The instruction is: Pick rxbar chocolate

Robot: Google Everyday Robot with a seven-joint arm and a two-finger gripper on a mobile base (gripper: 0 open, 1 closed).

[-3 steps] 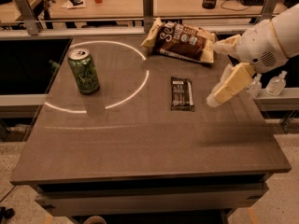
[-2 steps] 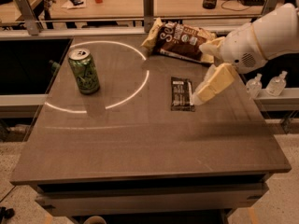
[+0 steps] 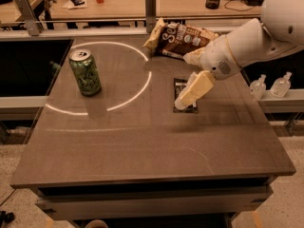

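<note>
At 3 o'clock from the can [image 3: 85,72], the bar [image 3: 179,85] lies flat on the surface [image 3: 142,146], my jaws low over it, wide apart. Light, thin, slick-wrapped, I judge: pinch across its long edges, mid-length.

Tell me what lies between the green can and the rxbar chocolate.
In the camera view, only bare table crossed by a light arc; the gripper hovers over the rxbar chocolate.
</note>
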